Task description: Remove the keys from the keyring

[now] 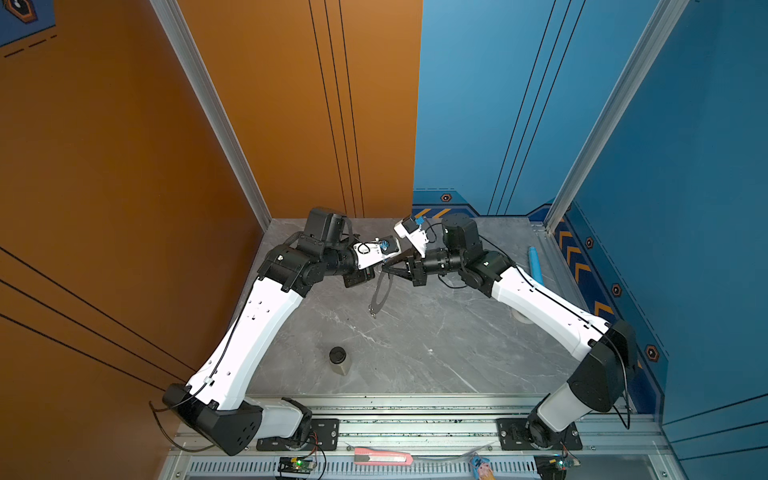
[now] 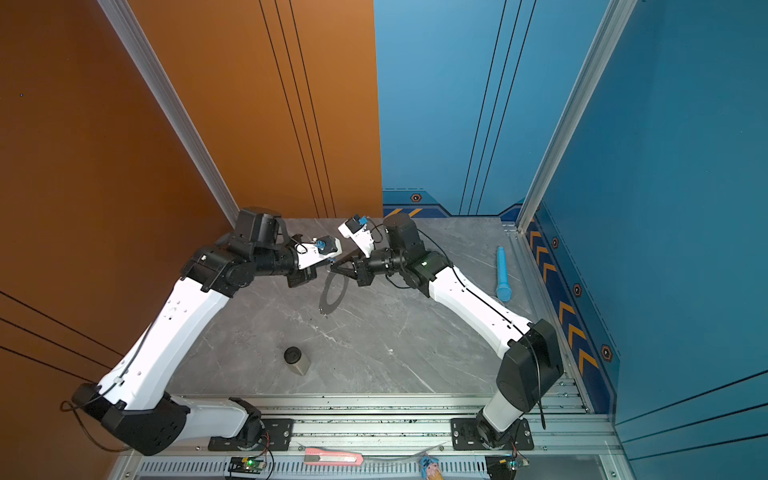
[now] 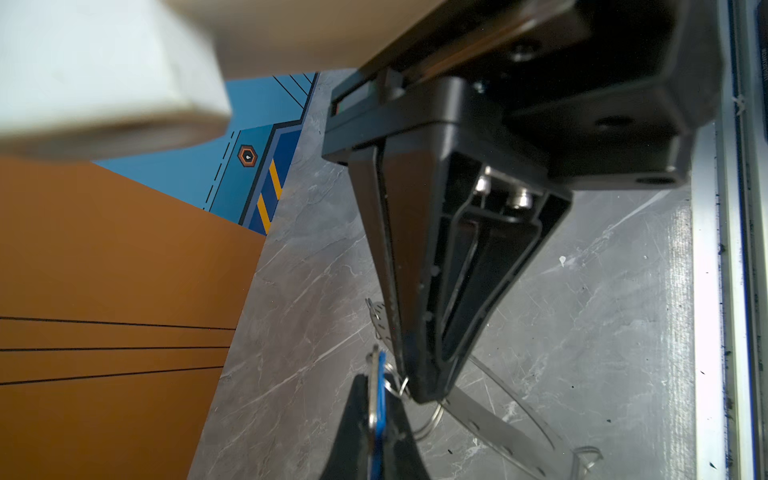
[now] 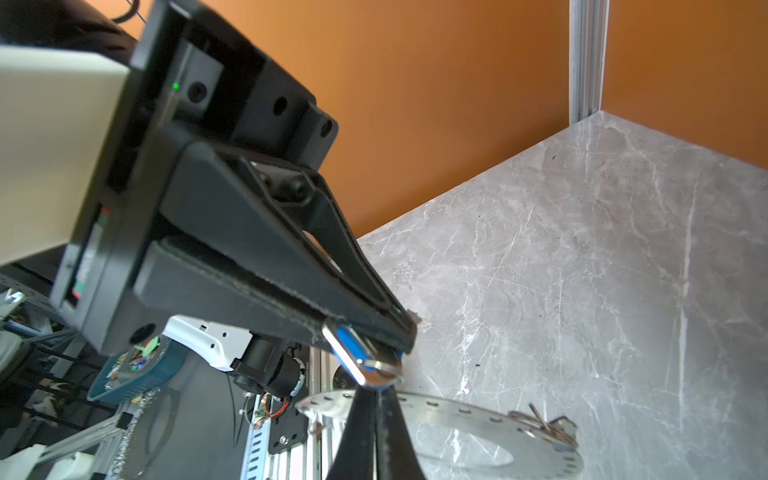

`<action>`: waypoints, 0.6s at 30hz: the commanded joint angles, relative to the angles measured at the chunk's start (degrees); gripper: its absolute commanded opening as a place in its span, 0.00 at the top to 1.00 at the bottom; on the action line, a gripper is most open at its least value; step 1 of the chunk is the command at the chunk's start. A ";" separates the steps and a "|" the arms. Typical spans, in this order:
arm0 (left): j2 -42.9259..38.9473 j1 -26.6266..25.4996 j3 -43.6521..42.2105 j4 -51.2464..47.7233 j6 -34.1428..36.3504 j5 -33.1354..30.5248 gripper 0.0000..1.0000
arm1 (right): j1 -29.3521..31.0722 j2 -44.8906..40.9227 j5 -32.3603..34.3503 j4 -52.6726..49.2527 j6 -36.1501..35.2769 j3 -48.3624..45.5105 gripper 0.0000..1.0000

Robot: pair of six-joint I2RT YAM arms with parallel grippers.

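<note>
Above table [image 1: 436,332] ctr, L gripper [image 3: 376,388] is clamped shut on blue key tag [image 4: 353,353] while R gripper [image 4: 376,395] pinches keyring [image 4: 478,419] rim, jaws fully closed, ring hanging below.

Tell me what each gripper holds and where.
The left gripper pinches the blue key tag by its body; the right gripper clamps the keyring at its rim.

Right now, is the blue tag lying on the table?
No, the blue tag is pinched in the left gripper, up off the table.
</note>
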 commanded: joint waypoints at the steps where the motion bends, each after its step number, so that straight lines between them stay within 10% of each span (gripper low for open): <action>1: 1.52 -3.04 2.59 -4.18 2.38 5.59 1.00 | 0.30 0.44 -1.79 9.69 4.77 -1.75 1.00; 18: 2.51 -3.46 2.38 -6.00 4.23 1.91 1.00 | 1.95 3.41 -3.09 -6.77 -0.98 3.76 1.00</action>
